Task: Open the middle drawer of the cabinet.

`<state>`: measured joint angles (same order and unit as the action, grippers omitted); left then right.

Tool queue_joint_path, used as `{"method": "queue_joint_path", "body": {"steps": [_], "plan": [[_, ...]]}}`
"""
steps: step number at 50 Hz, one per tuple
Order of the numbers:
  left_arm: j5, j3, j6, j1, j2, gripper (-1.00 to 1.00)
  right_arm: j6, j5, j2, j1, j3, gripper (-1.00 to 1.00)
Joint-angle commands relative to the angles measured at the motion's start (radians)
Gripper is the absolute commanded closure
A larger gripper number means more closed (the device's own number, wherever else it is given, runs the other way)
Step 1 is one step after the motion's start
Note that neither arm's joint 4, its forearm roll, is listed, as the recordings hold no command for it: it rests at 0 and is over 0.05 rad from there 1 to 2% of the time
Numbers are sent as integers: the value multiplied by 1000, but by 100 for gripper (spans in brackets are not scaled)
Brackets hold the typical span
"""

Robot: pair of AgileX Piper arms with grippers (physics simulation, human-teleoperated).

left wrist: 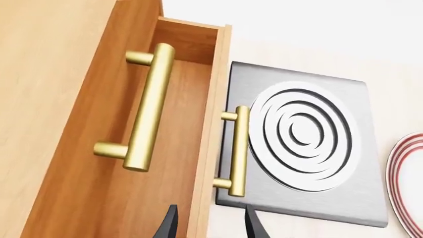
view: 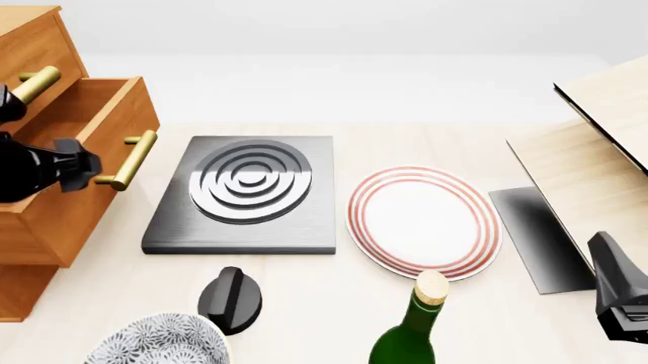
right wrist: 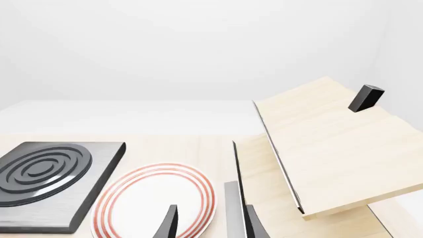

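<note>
A pale wooden table (view: 335, 303) is seen under a plain white backdrop. Nearest the camera in the front view, a patterned bowl (view: 157, 341), a black knob-like object (view: 231, 299) and a green bottle (view: 410, 334) with a cork are lined along the near edge. At the lower right corner the right gripper (right wrist: 210, 223) is parked low over the table; its fingers are seen apart with nothing between them. Further out, a red-ringed white plate (view: 426, 220) is set just beside a dark grey hob plate (view: 243, 193) with concentric rings, and a pale light-wood box (view: 597, 144) with a raised lid is placed at the right. On the left the cabinet (view: 36, 45) is found, with the middle drawer (view: 96, 152) drawn out toward the hob plate so that its interior is exposed and its brass handle (view: 130, 159) stands clear of the cabinet front. The left gripper (left wrist: 208, 223) is held just before that handle; in the left wrist view its fingertips are spread around the drawer's front panel, short of the handle, with nothing grasped. The upper drawer's handle (left wrist: 148, 106) is seen above, that drawer being closed.
</note>
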<state>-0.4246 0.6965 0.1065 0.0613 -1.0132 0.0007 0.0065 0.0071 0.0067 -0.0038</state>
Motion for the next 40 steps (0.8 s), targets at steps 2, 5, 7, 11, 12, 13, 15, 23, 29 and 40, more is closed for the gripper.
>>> {"method": "queue_joint_path", "body": {"steps": [2,5,7,11,12,13,15,23,29,40], "plan": [[-1,-8,13,-39,-1,-100,0,-3,0,-2,1,-100],[2,-8,16,-48,-6,-100,0,-3,0,-2,1,-100],[3,-8,16,-52,-6,-100,0,-3,0,-2,1,-100],[3,-10,21,-66,-11,-100,0,-3,0,-2,1,-100],[3,-11,20,-66,-9,-100,0,-3,0,-2,1,-100],[4,-12,18,-66,-6,-100,0,-3,0,-2,1,-100],[4,-12,21,-70,-10,-100,0,-3,0,-2,1,-100],[9,-17,31,-95,-14,-100,0,-3,0,-1,1,-100],[11,-21,33,-102,-17,-100,0,-3,0,-1,1,-100],[24,-24,40,-133,-32,-100,0,-3,0,-2,1,-100]]}}
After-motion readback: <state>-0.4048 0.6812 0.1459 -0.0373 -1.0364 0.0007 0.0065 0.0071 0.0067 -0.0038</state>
